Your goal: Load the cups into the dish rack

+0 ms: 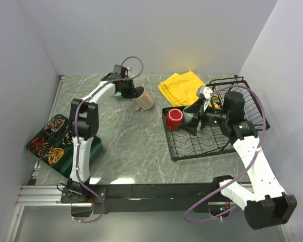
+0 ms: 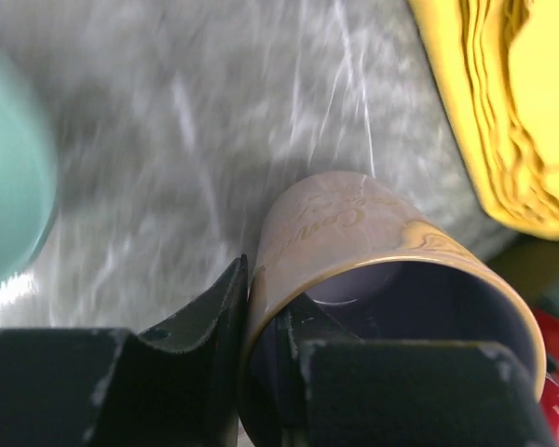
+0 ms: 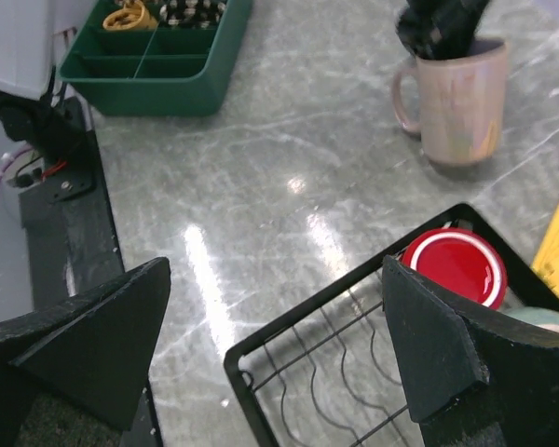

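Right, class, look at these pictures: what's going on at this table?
Two robot arms are loading mugs into a black wire dish rack. The left gripper has its fingers pinched over the rim of the beige-pink mug, one inside and one outside. The mug is tipped to one side over the marble table beside a teal cup. The right gripper hangs open above the rack's corner, where a red mug already sits.
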Tool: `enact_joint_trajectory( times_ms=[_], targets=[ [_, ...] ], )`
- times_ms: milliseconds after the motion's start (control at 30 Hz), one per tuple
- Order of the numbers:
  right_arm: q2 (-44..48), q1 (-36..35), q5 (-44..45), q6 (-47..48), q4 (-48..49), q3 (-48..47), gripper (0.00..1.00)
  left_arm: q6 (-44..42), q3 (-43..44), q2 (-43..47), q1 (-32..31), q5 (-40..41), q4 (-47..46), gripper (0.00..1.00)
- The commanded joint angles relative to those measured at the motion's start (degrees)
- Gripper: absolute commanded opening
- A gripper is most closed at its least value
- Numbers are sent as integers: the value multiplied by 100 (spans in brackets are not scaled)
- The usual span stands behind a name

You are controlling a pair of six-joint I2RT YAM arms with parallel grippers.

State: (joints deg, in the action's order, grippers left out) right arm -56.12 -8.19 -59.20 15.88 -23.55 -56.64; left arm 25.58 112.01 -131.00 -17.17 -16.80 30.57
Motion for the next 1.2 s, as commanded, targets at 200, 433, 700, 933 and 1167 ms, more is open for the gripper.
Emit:
enact_joint_trajectory(
  times_ms=[200, 433, 700, 933, 1167],
  targets=[
    [-935, -1158, 602, 435, -880, -1085, 100, 2843, -2330, 3061, 354, -1687, -3406, 1],
    [-1121, -1563, 813, -1251, 1075, -1086, 100, 4971, -4306, 4975, 398, -1055, -5603, 1],
    [-1401, -1686, 753, -4572, 3962, -944, 100, 7152, -5628, 6059, 153, 79, -7266, 1],
    [-2184, -2055, 585, -5305, 4051, -1754, 100, 7522, -5734, 6209, -357, 256, -7626, 1],
    [-2035, -2055, 726, -4787, 3761, -1499, 100, 7487, -5734, 6429, -568, 379, -7495, 1]
  ],
)
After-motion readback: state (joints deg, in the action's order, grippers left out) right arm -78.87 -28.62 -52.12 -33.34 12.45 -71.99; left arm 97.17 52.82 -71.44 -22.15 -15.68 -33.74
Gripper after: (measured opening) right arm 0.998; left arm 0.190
